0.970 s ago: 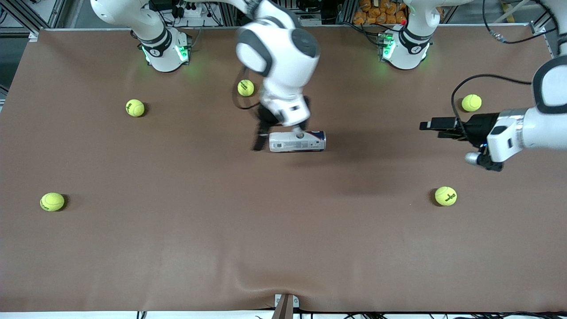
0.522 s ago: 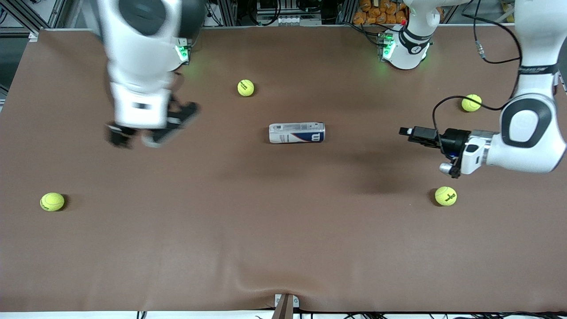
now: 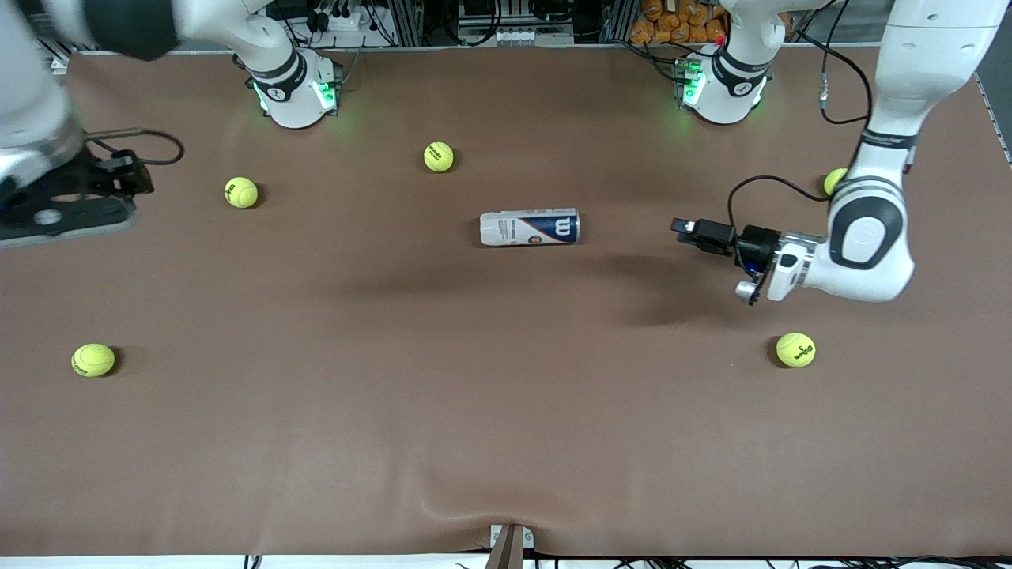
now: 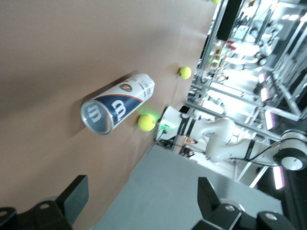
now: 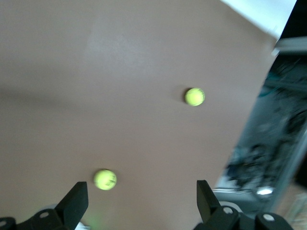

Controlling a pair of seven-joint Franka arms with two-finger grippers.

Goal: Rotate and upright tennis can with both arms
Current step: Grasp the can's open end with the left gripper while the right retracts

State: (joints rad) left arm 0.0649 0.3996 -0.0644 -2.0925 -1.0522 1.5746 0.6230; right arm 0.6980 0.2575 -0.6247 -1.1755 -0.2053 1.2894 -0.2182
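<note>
The tennis can point(image 3: 529, 227), white and navy with a "W" logo, lies on its side at the table's middle. Its length runs between the two arms' ends of the table. My left gripper point(image 3: 686, 231) is well above the table, toward the left arm's end from the can, well apart from it and pointing at it. In the left wrist view the can point(image 4: 117, 103) shows its metal end, and the gripper point(image 4: 141, 196) is open and empty. My right gripper point(image 3: 122, 190) is up over the right arm's end of the table. It is open and empty in its wrist view point(image 5: 141, 196).
Yellow-green tennis balls lie scattered on the brown mat: one point(image 3: 438, 156) near the bases, one point(image 3: 241, 192), one point(image 3: 93, 359), one point(image 3: 795, 349), and one point(image 3: 832, 181) partly hidden by the left arm. Two balls point(image 5: 104, 179) point(image 5: 194, 96) show in the right wrist view.
My right arm has swung away from the can to its own end of the table. The can has rolled slightly toward the bases. My left gripper has moved closer to the can.
</note>
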